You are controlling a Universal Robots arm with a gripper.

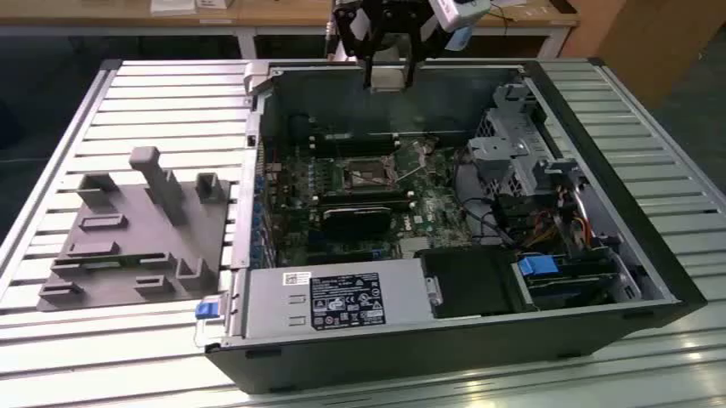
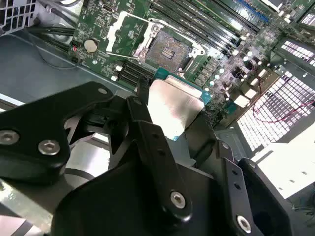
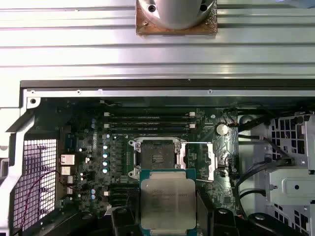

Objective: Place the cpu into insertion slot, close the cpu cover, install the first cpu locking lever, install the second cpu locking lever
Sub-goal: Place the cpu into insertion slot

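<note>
Holding the cpu (image 3: 167,201) by two opposite edges, fingers (image 2: 150,132) closed on it, the gripper (image 1: 386,72) hangs at the upper middle of the exterior view, over the board. The insertion slot (image 3: 158,158) lies bare mid-board, well below. Lowering calls for a level chip, square to the socket rim. The opened cpu cover (image 3: 210,160) and memory slots (image 3: 147,118) crowd its sides; above is free.
</note>
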